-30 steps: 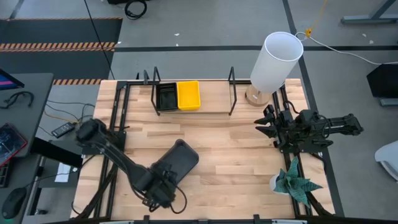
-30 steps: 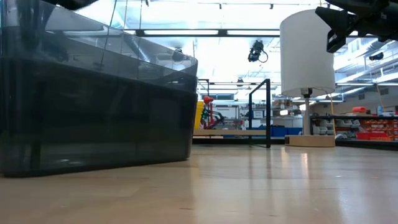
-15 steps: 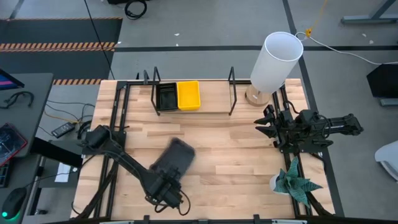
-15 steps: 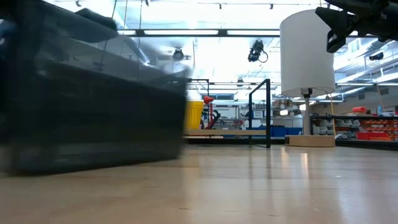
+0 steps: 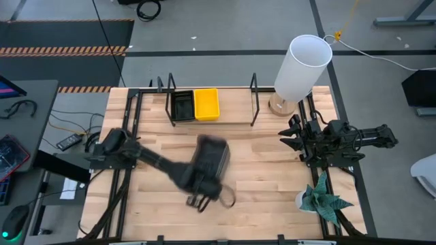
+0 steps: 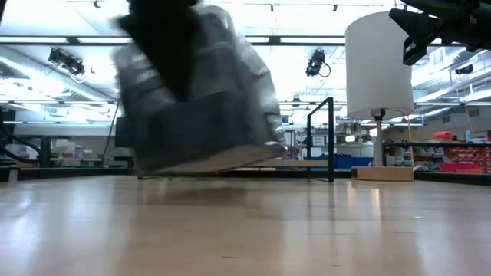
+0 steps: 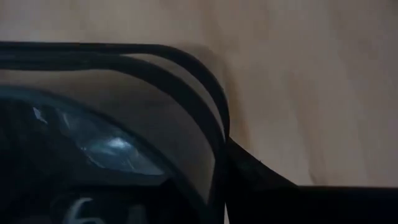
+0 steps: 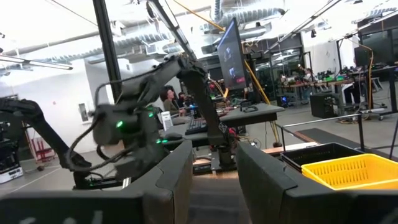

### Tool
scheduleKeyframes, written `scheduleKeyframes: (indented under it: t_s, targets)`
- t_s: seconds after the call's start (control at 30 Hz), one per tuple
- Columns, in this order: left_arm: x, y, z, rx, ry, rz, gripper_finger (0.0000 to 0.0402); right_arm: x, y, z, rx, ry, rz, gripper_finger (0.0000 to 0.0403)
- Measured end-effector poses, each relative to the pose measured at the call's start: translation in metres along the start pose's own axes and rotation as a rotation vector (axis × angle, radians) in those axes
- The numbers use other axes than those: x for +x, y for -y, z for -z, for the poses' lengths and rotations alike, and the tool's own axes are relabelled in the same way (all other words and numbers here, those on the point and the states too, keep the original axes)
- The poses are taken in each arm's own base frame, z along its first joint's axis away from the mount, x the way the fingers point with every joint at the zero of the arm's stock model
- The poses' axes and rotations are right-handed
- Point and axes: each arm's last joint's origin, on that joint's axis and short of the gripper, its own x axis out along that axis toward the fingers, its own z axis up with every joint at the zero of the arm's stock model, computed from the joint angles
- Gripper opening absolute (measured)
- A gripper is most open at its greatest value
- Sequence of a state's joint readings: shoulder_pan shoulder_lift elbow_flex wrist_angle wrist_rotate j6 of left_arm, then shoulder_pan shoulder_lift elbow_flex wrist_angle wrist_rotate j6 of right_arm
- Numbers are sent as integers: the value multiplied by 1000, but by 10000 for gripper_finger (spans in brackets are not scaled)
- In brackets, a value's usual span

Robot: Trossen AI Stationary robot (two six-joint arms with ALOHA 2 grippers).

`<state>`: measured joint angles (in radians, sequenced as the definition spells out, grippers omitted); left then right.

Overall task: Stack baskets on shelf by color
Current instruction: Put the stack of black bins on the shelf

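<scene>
A large translucent dark grey basket (image 5: 212, 158) hangs blurred over the middle of the table, and my left gripper (image 5: 202, 185) is shut on its near end. In the low view this basket (image 6: 201, 107) is tilted and clear of the tabletop. The shelf (image 5: 231, 112) stands at the far edge. On it a small black basket (image 5: 182, 105) and a yellow basket (image 5: 206, 103) rest side by side on their bases. My right gripper (image 5: 291, 135) waits open above the table's right side, and nothing is between its fingers. My left gripper holds the dark grey basket by its near-end rim (image 7: 214, 134), close to a rounded corner. The fingers come from the table's near left side. The gripper's own body hides how the fingers lie on the rim. The basket hangs tilted, lifted clear of the table.
A tall white cylinder lamp (image 5: 302, 68) stands on a wooden base at the far right corner. A small potted plant (image 5: 321, 199) sits near the right front. Bare wood (image 5: 259, 177) lies between the basket and my right arm.
My left gripper has swung toward the table's right edge and toward the shelf. The dark grey basket rested on the table a second ago. It has gone with the gripper, is lifted clear and tilted, and has turned about.
</scene>
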<state>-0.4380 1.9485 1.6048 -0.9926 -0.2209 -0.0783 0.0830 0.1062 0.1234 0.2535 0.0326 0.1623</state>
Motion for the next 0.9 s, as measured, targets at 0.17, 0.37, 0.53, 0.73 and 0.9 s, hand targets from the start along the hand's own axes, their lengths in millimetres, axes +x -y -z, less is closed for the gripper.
scheduleKeyframes:
  t_s: [0.17, 0.37, 0.53, 0.73, 0.9]
  targets:
    - [-18, -40, -22, -76, 125, -30, 15, 0, 0, 0, 0, 0, 1, 130]
    - [-27, -82, -37, -184, 256, -41, 15, 0, 0, 0, 0, 0, 0, 130]
    - [-22, -122, -33, -259, 274, -37, 18, 0, 0, 0, 0, 0, 0, 130]
    - [-21, -152, -35, -266, 363, -15, 16, 0, 0, 0, 0, 0, 0, 130]
    - [-19, -173, -30, -274, 367, -47, 17, 0, 0, 0, 0, 0, 0, 130]
